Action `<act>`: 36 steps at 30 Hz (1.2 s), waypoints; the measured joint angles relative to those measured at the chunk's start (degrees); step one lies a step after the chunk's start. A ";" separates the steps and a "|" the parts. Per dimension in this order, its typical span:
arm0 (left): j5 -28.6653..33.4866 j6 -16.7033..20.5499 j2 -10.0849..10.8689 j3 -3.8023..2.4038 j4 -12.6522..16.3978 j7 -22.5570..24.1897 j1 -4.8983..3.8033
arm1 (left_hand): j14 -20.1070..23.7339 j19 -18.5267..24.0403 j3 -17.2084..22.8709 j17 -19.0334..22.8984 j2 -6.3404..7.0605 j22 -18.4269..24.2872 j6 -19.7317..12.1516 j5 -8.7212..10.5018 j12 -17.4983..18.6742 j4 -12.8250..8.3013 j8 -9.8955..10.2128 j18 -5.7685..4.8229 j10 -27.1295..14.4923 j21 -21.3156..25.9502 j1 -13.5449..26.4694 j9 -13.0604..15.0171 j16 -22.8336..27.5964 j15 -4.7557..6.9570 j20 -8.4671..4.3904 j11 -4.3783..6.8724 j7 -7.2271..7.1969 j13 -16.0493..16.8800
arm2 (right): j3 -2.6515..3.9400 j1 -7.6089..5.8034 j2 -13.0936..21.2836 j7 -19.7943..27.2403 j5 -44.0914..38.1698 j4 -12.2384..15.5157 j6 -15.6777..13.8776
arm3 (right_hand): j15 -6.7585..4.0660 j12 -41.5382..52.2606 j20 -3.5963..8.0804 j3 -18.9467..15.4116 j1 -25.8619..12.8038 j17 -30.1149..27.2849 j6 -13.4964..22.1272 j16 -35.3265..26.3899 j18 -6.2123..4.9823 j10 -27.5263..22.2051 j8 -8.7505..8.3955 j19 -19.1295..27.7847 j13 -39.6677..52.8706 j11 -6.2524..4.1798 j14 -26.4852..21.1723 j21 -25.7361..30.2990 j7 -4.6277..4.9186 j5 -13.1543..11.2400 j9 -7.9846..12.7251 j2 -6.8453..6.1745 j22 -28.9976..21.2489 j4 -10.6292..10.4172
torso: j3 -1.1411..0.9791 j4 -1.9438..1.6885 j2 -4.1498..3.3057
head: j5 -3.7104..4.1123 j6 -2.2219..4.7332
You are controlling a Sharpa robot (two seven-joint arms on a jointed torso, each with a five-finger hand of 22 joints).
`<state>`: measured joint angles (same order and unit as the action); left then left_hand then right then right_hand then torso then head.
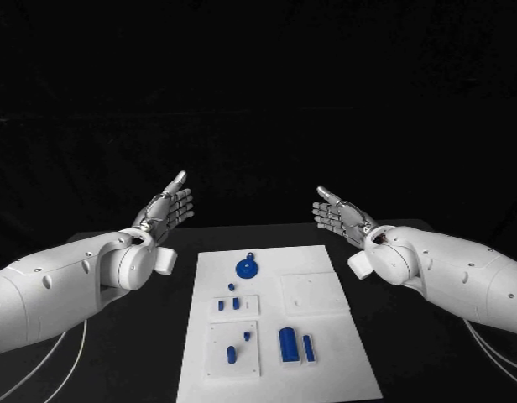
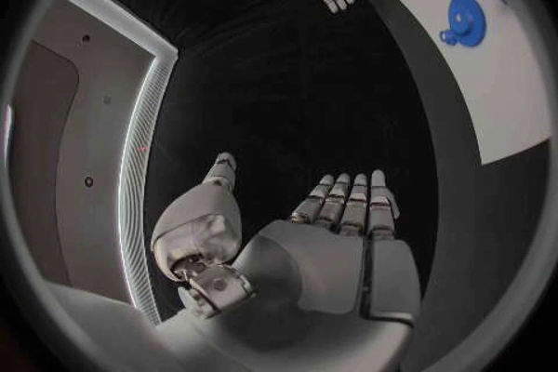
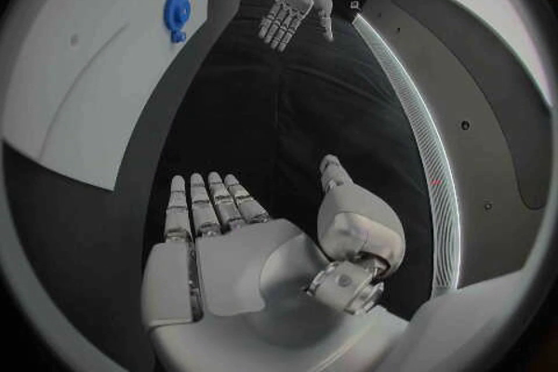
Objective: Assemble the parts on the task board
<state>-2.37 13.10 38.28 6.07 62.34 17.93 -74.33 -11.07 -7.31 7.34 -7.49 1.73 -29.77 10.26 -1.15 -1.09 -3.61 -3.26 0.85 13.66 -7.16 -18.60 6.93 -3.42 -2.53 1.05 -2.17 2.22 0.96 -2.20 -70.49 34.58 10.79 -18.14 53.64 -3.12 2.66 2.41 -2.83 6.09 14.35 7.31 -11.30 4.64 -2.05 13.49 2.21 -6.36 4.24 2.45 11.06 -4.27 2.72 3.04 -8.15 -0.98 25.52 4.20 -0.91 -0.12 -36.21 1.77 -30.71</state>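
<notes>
Parts [image 1: 289,343] on the white board [image 1: 331,369] look small, stiff and light, best pinched by their sides; left hand [image 1: 168,206] and right hand [image 1: 337,216] hover empty, fingers spread

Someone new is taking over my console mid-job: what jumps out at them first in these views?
Both silver hands stand out first: the left hand and right hand are raised open, palms facing each other, to either side of the far end of the white task board, holding nothing. Next, the bright blue parts on the board: a round disc near its far end and two upright bars nearer the robot, toward its right.
</notes>
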 measured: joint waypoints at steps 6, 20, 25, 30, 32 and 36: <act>0.19 4.92 1.88 -1.93 8.05 1.31 4.21 | 6.87 4.48 -4.53 4.65 -1.09 18.37 -6.34 0.66 0.45 2.25 1.98 0.01 -8.47 4.42 11.47 -4.30 2.12 1.56 -0.63 1.33 -1.39 -0.59 | 0.52 2.26 2.22 1.76 1.96 7.90 -5.01 | -1.61 -1.32 1.93 -3.60 -8.86 -4.55 7.02 -2.83 0.42 -8.33 -1.14 3.75 -2.63 -1.54 -6.79 2.64 -1.68 -1.87 5.05 0.59 -15.76 -2.72 | 0.46 0.07 2.53 | -1.11 -2.21; 1.63 24.09 6.16 -5.78 26.29 7.89 13.64 | 10.82 7.11 -7.13 7.44 -1.75 29.66 -9.96 0.88 0.70 3.59 3.09 0.03 -13.36 6.96 18.19 -6.84 3.22 2.48 -1.05 2.17 -2.22 -0.89 | 1.80 8.81 8.56 11.60 11.74 30.82 -27.36 | -2.64 -2.21 2.84 -5.78 -14.04 -7.19 11.05 -4.44 1.26 -13.28 -2.01 6.08 -4.15 -2.46 -10.79 4.07 -2.73 -2.84 8.08 0.97 -25.41 -4.25 | 0.88 0.12 4.92 | -1.76 -3.66; 2.03 27.69 6.41 -5.98 27.40 9.27 14.16 | 10.82 7.11 -7.13 7.44 -1.75 29.70 -9.96 0.88 0.70 3.59 3.09 0.03 -13.36 6.96 18.19 -6.88 3.22 2.48 -1.05 2.17 -2.22 -0.91 | 2.07 10.01 9.77 14.59 14.74 35.07 -34.06 | -2.64 -2.21 2.84 -5.78 -14.04 -7.24 11.05 -4.44 1.26 -13.28 -2.01 6.08 -4.19 -2.46 -10.79 4.07 -2.73 -2.84 8.10 0.97 -25.47 -4.25 | 0.90 0.12 5.00 | -1.77 -3.66; 2.25 29.12 6.43 -6.01 27.42 10.00 14.16 | 10.82 7.11 -7.13 7.44 -1.75 29.72 -9.96 0.88 0.70 3.59 3.09 0.03 -13.36 6.96 18.19 -6.89 3.22 2.48 -1.05 2.17 -2.22 -0.91 | 2.13 10.29 10.05 16.24 16.37 36.19 -37.68 | -2.64 -2.20 2.84 -5.77 -14.04 -7.26 11.05 -4.44 1.26 -13.28 -2.01 6.08 -4.19 -2.45 -10.79 4.07 -2.73 -2.84 8.11 0.97 -25.47 -4.25 | 0.91 0.12 5.02 | -1.77 -3.66; 2.32 29.48 6.43 -6.01 27.43 10.18 14.16 | 10.81 7.11 -7.13 7.44 -1.76 29.72 -9.96 0.88 0.70 3.59 3.09 0.03 -13.36 6.96 18.19 -6.89 3.22 2.48 -1.05 2.17 -2.22 -0.91 | 2.15 10.29 10.07 16.68 16.81 36.20 -38.53 | -2.64 -2.20 2.84 -5.77 -14.04 -7.26 11.05 -4.44 1.26 -13.28 -2.01 6.08 -4.19 -2.46 -10.79 4.07 -2.72 -2.83 8.10 0.97 -25.47 -4.25 | 0.91 0.12 5.02 | -1.77 -3.66; 2.37 29.97 6.43 -6.01 27.43 10.44 14.16 | 10.81 7.11 -7.13 7.44 -1.76 29.72 -9.96 0.88 0.70 3.59 3.09 0.03 -13.36 6.96 18.19 -6.88 3.22 2.48 -1.05 2.17 -2.22 -0.90 | 2.15 10.29 10.08 17.24 17.40 36.21 -39.50 | -2.63 -2.20 2.84 -5.77 -14.04 -7.26 11.04 -4.44 1.26 -13.28 -2.01 6.08 -4.19 -2.46 -10.79 4.07 -2.72 -2.83 8.10 0.97 -25.46 -4.25 | 0.91 0.12 5.03 | -1.77 -3.66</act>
<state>0.00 43.07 44.72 0.06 89.78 28.37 -60.17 -0.25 -0.20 0.21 -0.06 -0.03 -0.05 0.30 -0.27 -0.39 -0.02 -0.18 0.89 0.30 -0.20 -0.42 0.05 -0.20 -0.05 0.00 0.00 0.00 0.06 -0.04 -60.20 44.66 28.03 -0.74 89.84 -42.62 0.03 0.20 0.01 0.31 0.32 0.05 -0.26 0.20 -0.79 0.21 0.21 -0.28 0.05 0.00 0.27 -0.20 -0.01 0.21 -0.05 0.00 0.06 -0.05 0.01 0.00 -31.18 0.00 -34.38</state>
